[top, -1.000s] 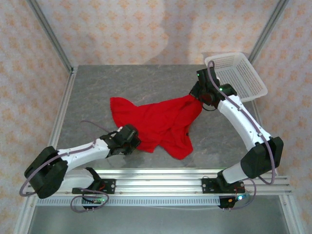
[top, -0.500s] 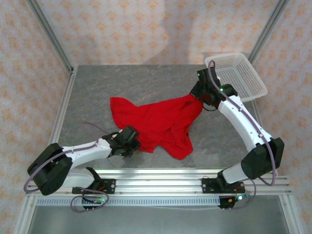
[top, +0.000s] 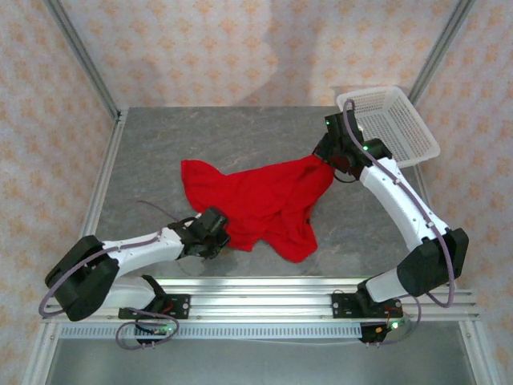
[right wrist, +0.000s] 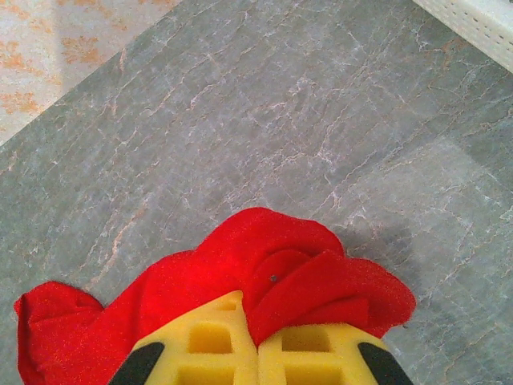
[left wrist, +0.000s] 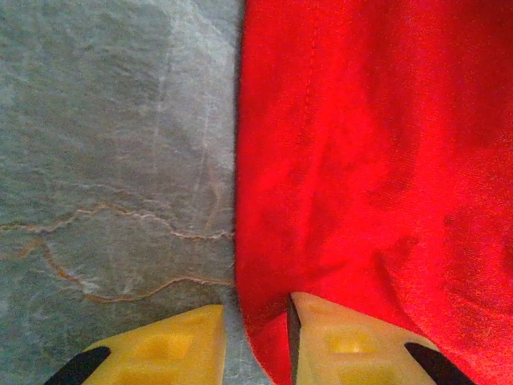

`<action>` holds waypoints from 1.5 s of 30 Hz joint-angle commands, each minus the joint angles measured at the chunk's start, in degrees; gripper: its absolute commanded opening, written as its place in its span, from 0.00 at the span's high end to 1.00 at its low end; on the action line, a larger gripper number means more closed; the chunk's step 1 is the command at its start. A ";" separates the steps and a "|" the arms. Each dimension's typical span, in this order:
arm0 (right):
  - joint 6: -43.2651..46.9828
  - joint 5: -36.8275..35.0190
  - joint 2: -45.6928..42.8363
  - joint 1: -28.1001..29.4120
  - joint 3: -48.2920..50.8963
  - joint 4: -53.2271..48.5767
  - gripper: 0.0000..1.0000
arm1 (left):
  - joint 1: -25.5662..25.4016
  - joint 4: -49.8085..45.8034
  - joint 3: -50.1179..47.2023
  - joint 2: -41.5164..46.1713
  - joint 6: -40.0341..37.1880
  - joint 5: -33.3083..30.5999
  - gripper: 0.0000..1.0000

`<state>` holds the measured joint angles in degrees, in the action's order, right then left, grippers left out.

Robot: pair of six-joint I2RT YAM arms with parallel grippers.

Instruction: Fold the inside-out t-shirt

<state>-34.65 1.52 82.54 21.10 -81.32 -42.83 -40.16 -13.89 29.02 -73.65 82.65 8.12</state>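
Currently, the desk (top: 240,136) carries the inside-out t-shirt (top: 256,204) at its centre, rumpled and unspread; no fold is made (the whole folding sequence is left to do). Right end effector (right wrist: 258,337): jaws together, clamped on the shirt's far-right corner. Left end effector (left wrist: 255,311): jaws apart, straddling the near-left hem, not clamped.

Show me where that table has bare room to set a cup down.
Bare table runs along the back wall, beyond the red t-shirt, and down the left side. The middle is crowded by the t-shirt; the white basket fills the far right corner.
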 commanded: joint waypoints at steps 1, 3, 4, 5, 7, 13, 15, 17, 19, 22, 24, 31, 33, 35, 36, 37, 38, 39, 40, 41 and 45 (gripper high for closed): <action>0.73 -1.26 -1.03 -0.01 0.37 -0.50 1.00 | -0.44 6.62 -0.34 0.67 -0.02 -4.14 0.75; 0.73 -1.08 -1.05 -0.01 0.68 -0.39 1.00 | -0.44 7.55 -0.83 0.95 0.01 -4.19 0.75; 0.73 -0.99 -0.98 0.03 0.73 -0.35 1.00 | -0.44 7.86 -1.02 1.20 -0.03 -4.21 0.75; 0.71 -0.99 -1.01 0.02 0.85 -0.34 1.00 | -0.44 7.75 -1.07 1.36 -0.03 -4.38 0.76; 0.68 -0.83 -0.92 0.05 0.96 -0.29 1.00 | -0.44 7.33 -1.15 1.82 -0.14 -4.97 0.75; 0.81 -0.55 -0.96 0.00 0.72 -0.31 1.00 | -0.44 7.13 -1.81 1.34 0.58 -5.32 0.74; 0.90 -0.65 -1.06 0.01 0.55 -0.37 1.00 | -0.45 6.37 -1.47 0.71 0.49 -5.22 0.73; 0.90 -0.73 -1.10 0.10 0.57 -0.40 1.00 | -0.44 4.73 -0.83 -0.13 0.30 -5.22 0.73; 0.82 -0.64 -1.12 0.08 0.57 -0.42 1.00 | -0.44 4.18 -0.45 -1.19 0.12 -5.06 0.73; 0.76 -0.73 -1.22 0.08 0.52 -0.61 1.00 | -0.44 5.44 -0.37 -2.51 0.21 -4.30 0.77; 0.81 -0.82 -1.33 0.09 0.33 -0.80 1.00 | -0.44 5.61 -0.08 -3.16 0.24 -4.34 0.82; 0.71 -0.97 -2.97 0.07 -1.20 -2.81 1.00 | -0.31 0.47 1.75 4.39 -2.88 -7.95 1.00; 1.04 -3.02 -5.50 -0.01 -2.65 -3.78 1.00 | 0.14 -8.99 5.77 13.08 -7.53 -14.42 1.00; 2.30 -6.62 -9.08 0.04 -5.79 -4.01 1.00 | 1.75 -19.03 13.44 22.85 -15.71 -23.12 1.00; 3.26 -8.93 -11.22 -0.05 -8.85 -4.13 1.00 | 3.11 -23.22 18.91 27.20 -21.38 -28.53 1.00; 4.54 -11.17 -13.27 -0.08 -12.31 -3.50 1.00 | 4.92 -26.99 25.77 30.11 -27.32 -33.56 1.00; 5.56 -12.83 -14.39 -0.04 -15.24 -2.50 1.00 | 6.61 -29.73 32.23 31.50 -32.66 -37.48 1.00; 6.68 -14.97 -16.74 -0.09 -18.37 -1.29 1.00 | 8.81 -32.15 39.53 31.77 -38.16 -41.39 1.00; 6.99 -17.80 -18.12 -0.05 -20.92 0.02 1.00 | 10.69 -33.93 46.90 30.96 -42.74 -44.28 1.00; 7.25 -19.65 -19.10 -0.07 -22.30 1.18 1.00 | 11.74 -34.92 52.54 29.66 -46.17 -46.04 1.00; 9.03 -15.46 -21.56 -0.06 -20.20 7.16 1.00 | 12.63 -32.95 68.19 23.23 -57.18 -46.73 1.00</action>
<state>-28.36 -10.90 60.88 21.23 -103.00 -38.68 -28.34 -38.35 93.65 -45.50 39.94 -29.50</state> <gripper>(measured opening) 0.039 0.039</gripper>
